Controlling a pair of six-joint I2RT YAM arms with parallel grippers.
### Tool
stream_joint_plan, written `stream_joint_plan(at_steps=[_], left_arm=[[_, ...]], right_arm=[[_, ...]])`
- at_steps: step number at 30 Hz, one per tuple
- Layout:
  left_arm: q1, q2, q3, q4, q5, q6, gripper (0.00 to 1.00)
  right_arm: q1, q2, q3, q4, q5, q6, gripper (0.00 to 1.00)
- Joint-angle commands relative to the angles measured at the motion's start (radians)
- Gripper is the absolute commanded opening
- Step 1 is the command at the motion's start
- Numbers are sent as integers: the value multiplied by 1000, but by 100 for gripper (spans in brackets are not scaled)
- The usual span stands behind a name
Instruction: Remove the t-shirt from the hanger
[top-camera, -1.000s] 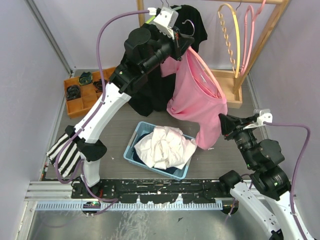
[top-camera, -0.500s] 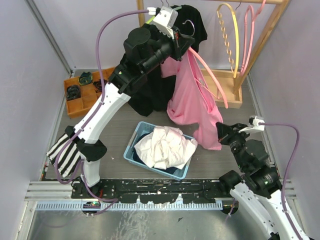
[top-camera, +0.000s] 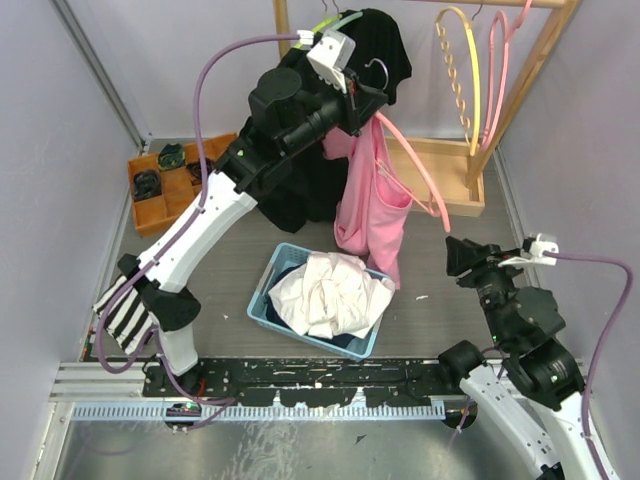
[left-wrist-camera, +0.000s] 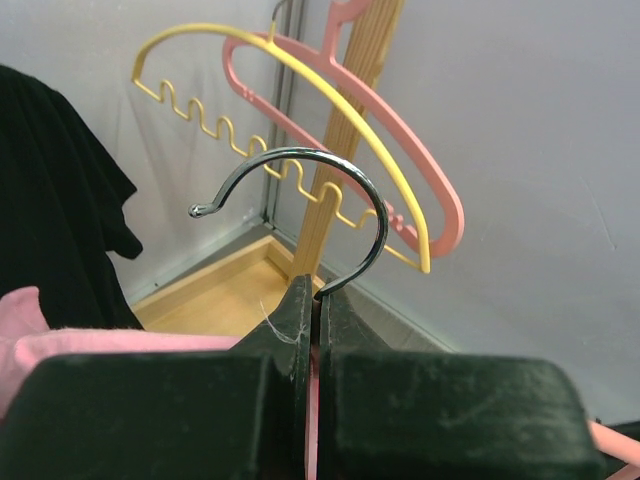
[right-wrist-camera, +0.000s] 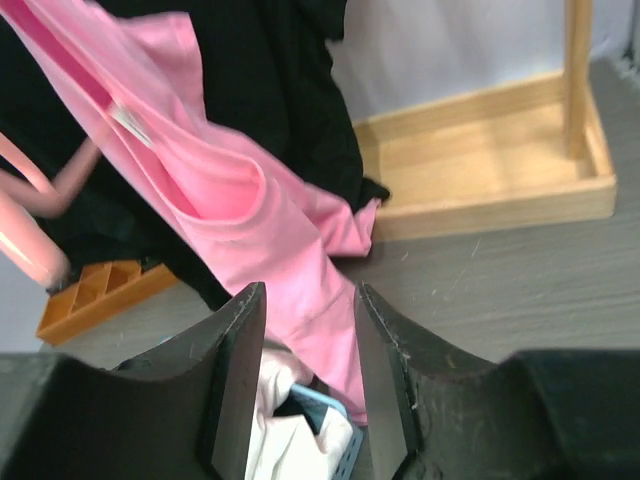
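The pink t-shirt (top-camera: 373, 205) hangs in a loose fold from a pink hanger (top-camera: 418, 172); one hanger arm pokes out bare down to the right. My left gripper (top-camera: 368, 95) is shut on the hanger's metal hook (left-wrist-camera: 300, 192) and holds it up near the rack. In the left wrist view the gripper (left-wrist-camera: 318, 302) has its jaws pressed together on the hook's stem. My right gripper (top-camera: 455, 252) is open and empty, right of the shirt and apart from it. In the right wrist view the shirt (right-wrist-camera: 250, 215) hangs beyond the open gripper (right-wrist-camera: 310, 300).
A blue basket (top-camera: 268, 296) with white clothes stands below the shirt. A wooden rack (top-camera: 515, 95) at the back right bears a yellow hanger (top-camera: 465, 60) and a pink one, with a black garment (top-camera: 385, 45) at its left. An orange tray (top-camera: 150, 210) sits far left.
My right gripper has let go of the shirt's hem and pulled back to the right. The shirt has swung back and hangs narrower below the hanger, with one hanger arm bare.
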Motion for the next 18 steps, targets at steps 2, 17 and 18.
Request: stream_joint_plan(at_steps=[2, 17, 18], left_arm=[[-1, -76, -97, 132, 56, -13, 0], [-139, -33, -114, 24, 5, 185, 0], [-147, -25, -107, 12, 1, 197, 0]], right_arm=[[-3, 5, 149, 20, 119, -128, 47], [-2, 289, 427, 111, -224, -264, 64], [-3, 318, 446, 101, -235, -263, 64]])
